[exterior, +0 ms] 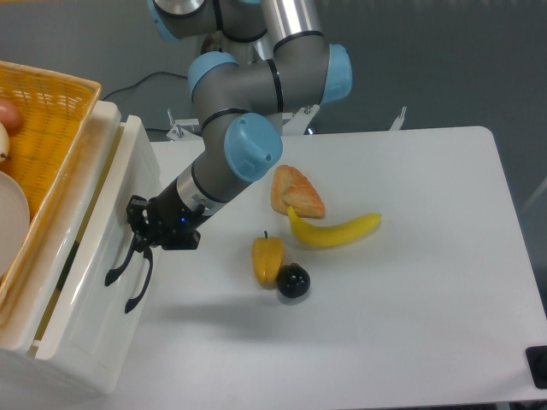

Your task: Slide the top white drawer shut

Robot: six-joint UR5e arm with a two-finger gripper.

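Gripper (138, 229) detail is what we struggle with most in the single fixed view: the dark jaws sit pressed against the front panel of the top white drawer (94, 290), right by its black arched handle (120, 266), and we cannot tell how far apart they are or whether they hold anything. The drawer lies at the left edge of the worktop (410, 282), nearly flush with the cabinet, only a thin slit of its inside showing, its contents hidden. A second black handle (138, 286) sits just beside the first. Above, the orange woven basket (47, 111) is cut off by the frame. Near the arm lie a yellow pepper (267, 259), a black round fruit (293, 281), a banana (333, 229) and a pastry (297, 192).
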